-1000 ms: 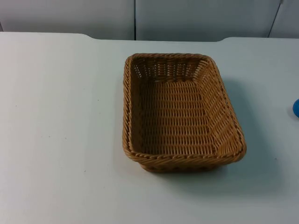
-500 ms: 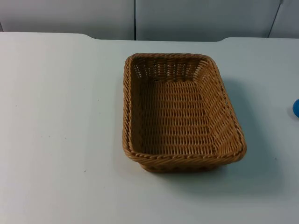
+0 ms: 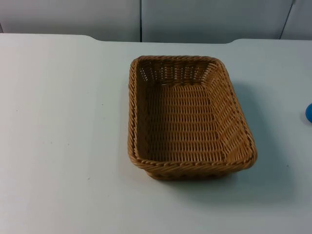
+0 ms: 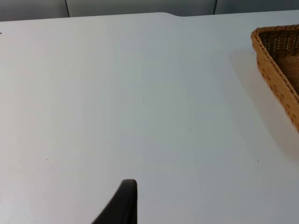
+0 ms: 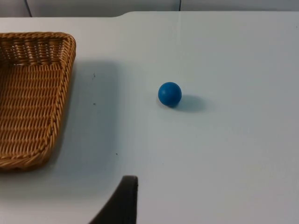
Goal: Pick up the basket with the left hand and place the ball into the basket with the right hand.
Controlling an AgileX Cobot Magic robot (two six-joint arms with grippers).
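Basket (image 3: 190, 117) empty on table (image 3: 58, 136), ball (image 3: 309, 112) edge-cropped; both claws' state impossible to tell.

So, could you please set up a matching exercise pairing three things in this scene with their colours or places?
Things:
1. basket
2. ball
3. table
4. partition wall

Descriptions:
A. white surface carrying everything
B. blue, resting on the table apart from the basket
C. grey, behind the table's far edge
D. woven, tan, empty

Pairs: 1-D, 2-B, 3-A, 4-C
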